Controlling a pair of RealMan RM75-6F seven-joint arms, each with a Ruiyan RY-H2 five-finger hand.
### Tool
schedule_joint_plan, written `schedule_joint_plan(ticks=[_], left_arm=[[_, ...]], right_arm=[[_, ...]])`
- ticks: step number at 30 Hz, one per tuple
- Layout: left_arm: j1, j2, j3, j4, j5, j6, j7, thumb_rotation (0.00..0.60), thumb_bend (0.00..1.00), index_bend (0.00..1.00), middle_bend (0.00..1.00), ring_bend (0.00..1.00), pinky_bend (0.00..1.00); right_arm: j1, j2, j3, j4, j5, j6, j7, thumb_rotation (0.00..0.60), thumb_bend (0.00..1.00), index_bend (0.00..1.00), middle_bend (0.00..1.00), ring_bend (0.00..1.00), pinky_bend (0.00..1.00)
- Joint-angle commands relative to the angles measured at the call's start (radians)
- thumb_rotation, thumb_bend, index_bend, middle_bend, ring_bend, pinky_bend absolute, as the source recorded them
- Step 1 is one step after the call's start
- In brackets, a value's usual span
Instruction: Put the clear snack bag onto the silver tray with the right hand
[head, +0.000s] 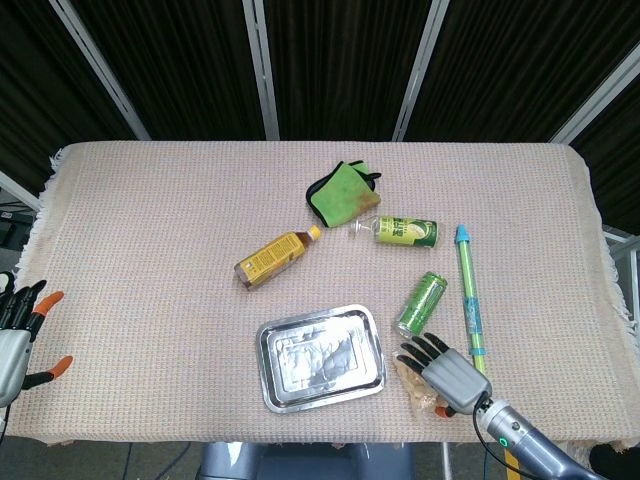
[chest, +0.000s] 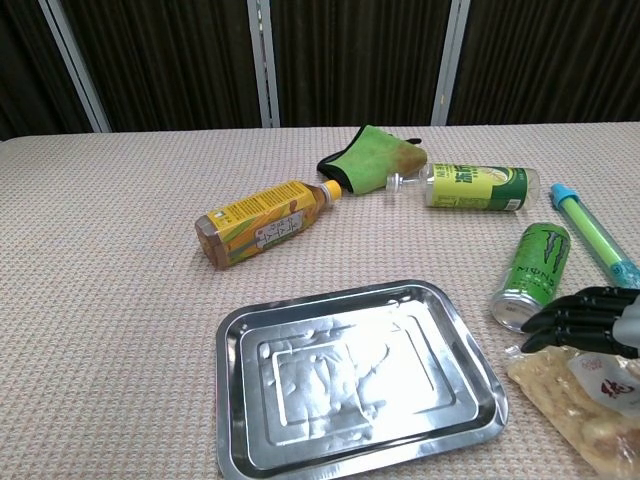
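The worktop (head: 150, 200) wears a beige waffle-weave cloth with fringed side edges, and its broad left half and far strip lie open, while the things crowd toward the near right. The silver tray (head: 322, 357) (chest: 355, 378), a shallow rectangle of shiny embossed metal with rounded corners, lies flat close to the near edge. Just to its right lies the clear snack bag (head: 419, 383) (chest: 585, 405), a soft see-through pouch of pale yellowish pieces with a white and red label, close beside the tray but apart from it and near the front edge. The right hand (head: 444, 368) (chest: 590, 318) reaches in from the near right corner, palm down, over the bag's far end, its dark fingers (chest: 560, 322) stretched out side by side toward the tray; it grasps nothing, and whether the fingers touch the bag cannot be told. Just beyond the fingers lies a green drink can (head: 421, 303) (chest: 533, 275) on its side, and to the right a long slim green and blue tube (head: 468, 304) (chest: 595, 238) runs toward the near edge. Farther back lie a clear bottle with a green label (head: 401, 231) (chest: 470, 187), a crumpled green cloth with dark trim (head: 343, 192) (chest: 373, 156), and a yellow-labelled tea bottle (head: 276, 256) (chest: 262, 223) on its side. The left hand (head: 20, 335) hangs off the worktop's left edge, fingers spread and orange-tipped, empty.
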Motion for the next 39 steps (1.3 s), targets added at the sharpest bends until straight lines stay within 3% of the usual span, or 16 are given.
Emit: schedule_joint_plan(ticks=[1,14,19,27,39], left_arm=[[0.0,-0.001,0.0,0.002,-0.001,-0.002,-0.002,0.6,0.17,0.14,0.0,0.0,0.0],[0.004,-0.004,0.001,0.014,-0.007,0.0,-0.014,0.6,0.17,0.14,0.0,0.0,0.0],[0.008,-0.003,0.002,0.018,-0.011,0.004,-0.017,0.6,0.17,0.14,0.0,0.0,0.0],[0.006,-0.003,0.0,0.017,-0.011,0.002,-0.018,0.6,0.17,0.14,0.0,0.0,0.0],[0.003,-0.001,-0.003,0.012,-0.006,0.004,-0.014,0.6,0.17,0.14,0.0,0.0,0.0]], right_arm=[[0.001,-0.007,-0.007,0.007,0.006,-0.004,-0.009,0.6,0.0,0.11,0.05,0.0,0.08],[0.04,-0.041,-0.018,0.021,0.038,-0.061,-0.043,0.6,0.0,0.13,0.05,0.0,0.09],[0.061,-0.052,-0.014,0.038,0.064,-0.089,-0.046,0.6,0.04,0.27,0.13,0.03,0.19],[0.072,-0.049,-0.01,0.042,0.08,-0.082,-0.04,0.6,0.25,0.55,0.33,0.23,0.42],[0.069,0.048,0.007,-0.101,0.049,0.023,-0.046,0.6,0.3,0.59,0.36,0.28,0.48]])
